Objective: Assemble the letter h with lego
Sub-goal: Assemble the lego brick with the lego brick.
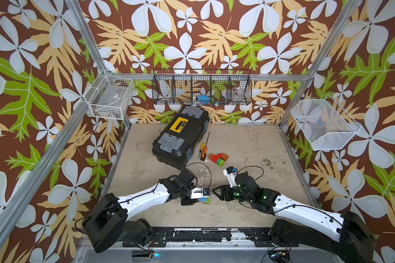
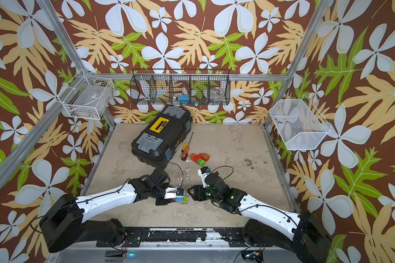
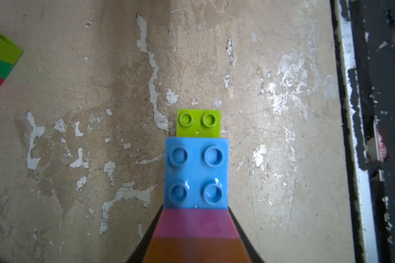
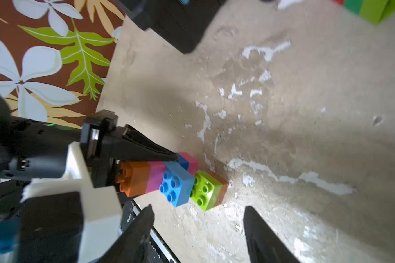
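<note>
Flowered paper is covering the walls around a scuffed, paint-flecked table. Left gripper is clenching the orange-pink end of the h, which is lying near the middle of the table's front edge. Right gripper is hanging spread and empty just beside it. The h is showing glossy, studded plastic bricks: one orange, pink next to it, one light-blue square on top, one lime over brown. One loose lego cluster, red, orange, green and lime, is sitting mid-table beside two screwdrivers and one black toolbox. Three wire baskets are hanging on the walls.
</note>
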Available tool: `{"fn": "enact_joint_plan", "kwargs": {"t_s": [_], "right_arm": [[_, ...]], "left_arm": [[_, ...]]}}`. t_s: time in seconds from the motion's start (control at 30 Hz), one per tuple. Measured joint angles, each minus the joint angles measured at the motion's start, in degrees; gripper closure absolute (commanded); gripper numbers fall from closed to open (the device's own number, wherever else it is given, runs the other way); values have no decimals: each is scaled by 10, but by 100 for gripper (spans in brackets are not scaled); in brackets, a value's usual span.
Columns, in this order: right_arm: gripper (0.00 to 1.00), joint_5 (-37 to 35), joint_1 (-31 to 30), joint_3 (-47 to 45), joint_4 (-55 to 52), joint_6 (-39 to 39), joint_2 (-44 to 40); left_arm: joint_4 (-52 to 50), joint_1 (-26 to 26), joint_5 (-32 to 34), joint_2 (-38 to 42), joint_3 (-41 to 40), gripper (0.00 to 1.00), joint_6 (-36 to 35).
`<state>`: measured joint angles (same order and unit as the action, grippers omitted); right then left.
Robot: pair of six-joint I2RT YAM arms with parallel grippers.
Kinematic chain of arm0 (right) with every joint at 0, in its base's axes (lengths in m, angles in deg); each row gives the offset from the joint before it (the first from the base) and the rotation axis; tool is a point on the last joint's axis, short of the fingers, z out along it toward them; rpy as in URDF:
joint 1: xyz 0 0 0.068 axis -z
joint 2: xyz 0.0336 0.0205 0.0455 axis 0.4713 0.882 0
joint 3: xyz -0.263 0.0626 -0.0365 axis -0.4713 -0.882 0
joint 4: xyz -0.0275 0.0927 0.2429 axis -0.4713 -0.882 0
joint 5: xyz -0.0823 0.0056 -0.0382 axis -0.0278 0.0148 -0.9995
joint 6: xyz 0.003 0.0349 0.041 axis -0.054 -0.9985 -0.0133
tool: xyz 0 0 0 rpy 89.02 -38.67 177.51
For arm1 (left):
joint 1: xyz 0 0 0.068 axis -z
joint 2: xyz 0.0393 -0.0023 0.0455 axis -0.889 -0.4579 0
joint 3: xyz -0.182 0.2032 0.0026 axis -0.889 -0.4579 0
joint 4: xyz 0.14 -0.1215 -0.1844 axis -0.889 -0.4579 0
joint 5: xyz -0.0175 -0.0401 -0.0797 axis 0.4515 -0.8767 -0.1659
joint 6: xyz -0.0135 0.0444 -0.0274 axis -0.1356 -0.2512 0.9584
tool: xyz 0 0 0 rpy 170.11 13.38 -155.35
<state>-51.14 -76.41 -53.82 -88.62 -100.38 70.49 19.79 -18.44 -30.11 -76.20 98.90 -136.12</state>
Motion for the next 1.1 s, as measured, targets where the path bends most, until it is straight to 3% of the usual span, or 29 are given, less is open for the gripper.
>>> {"fn": "enact_joint_plan", "kwargs": {"t_s": [0.33,0.53,0.9,1.1], "right_arm": [[35,71,2,-5,6,-21,36],[40,88,2,-5,8,-21,51],[59,101,2,9,5,-21,62],[60,101,2,21,-1,-31,64]], "left_arm": [[4,0,-4,-25,9,79,-4],[8,0,-5,-30,12,76,-4],[7,0,0,-16,8,61,-9],[7,0,0,-15,6,55,-12]]}}
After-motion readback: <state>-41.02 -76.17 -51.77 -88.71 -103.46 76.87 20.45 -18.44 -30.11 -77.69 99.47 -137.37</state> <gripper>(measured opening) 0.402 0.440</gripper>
